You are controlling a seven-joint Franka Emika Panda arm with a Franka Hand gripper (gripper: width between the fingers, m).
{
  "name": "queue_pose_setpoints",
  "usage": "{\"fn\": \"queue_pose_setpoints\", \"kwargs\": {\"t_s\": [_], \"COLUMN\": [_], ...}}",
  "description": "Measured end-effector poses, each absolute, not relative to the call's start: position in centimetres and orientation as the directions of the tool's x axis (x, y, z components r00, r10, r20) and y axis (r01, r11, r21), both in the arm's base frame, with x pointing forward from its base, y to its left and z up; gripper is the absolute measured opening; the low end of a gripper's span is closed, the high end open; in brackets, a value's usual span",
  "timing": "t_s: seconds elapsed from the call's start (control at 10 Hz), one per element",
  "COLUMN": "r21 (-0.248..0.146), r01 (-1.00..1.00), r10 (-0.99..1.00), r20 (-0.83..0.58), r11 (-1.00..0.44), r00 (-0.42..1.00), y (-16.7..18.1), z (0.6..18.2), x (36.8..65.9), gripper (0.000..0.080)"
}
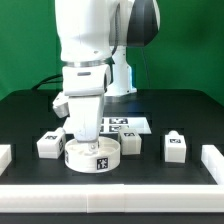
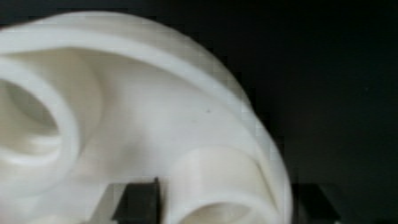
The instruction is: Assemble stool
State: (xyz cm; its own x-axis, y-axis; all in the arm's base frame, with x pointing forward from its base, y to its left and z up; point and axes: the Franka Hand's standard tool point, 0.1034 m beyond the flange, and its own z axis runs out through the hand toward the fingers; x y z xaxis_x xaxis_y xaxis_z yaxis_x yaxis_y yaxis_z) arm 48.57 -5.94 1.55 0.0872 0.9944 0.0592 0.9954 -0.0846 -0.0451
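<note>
A: Pinching anything, that end effector?
B: Yes, the seat, directly under it.
A: Legs?
B: Three: one leg on the exterior view's left of it, second leg and third leg on its right.

Exterior view frontal, slightly above table; wrist view tight on shared seat.
</note>
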Motion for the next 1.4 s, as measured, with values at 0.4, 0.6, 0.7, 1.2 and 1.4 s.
{"fn": "queue_pose_setpoints", "kwargs": {"t_s": [0.4, 0.6, 0.7, 1.2, 1.4], "r21": [-0.044, -0.02, -0.014, 0.014, 0.014], "r01": [0.996, 0.999, 1.0, 0.99, 0.977], "r10": [0.995, 0.998, 0.998, 0.987, 0.973], "r20": [0.06, 0.057, 0.059, 0.08, 0.084], "r11": [-0.079, -0.037, -0.024, -0.139, -0.215], "r00": [0.082, 0.038, 0.025, 0.137, 0.213], "y": [-5.9, -5.0, -4.3, 0.3, 2.7], "z": [1.5, 1.5, 1.6, 1.7, 1.7], "x": [48.9, 51.6, 52.9, 57.1, 57.7], "gripper": [0.032, 0.032, 0.032, 0.032, 0.032]}}
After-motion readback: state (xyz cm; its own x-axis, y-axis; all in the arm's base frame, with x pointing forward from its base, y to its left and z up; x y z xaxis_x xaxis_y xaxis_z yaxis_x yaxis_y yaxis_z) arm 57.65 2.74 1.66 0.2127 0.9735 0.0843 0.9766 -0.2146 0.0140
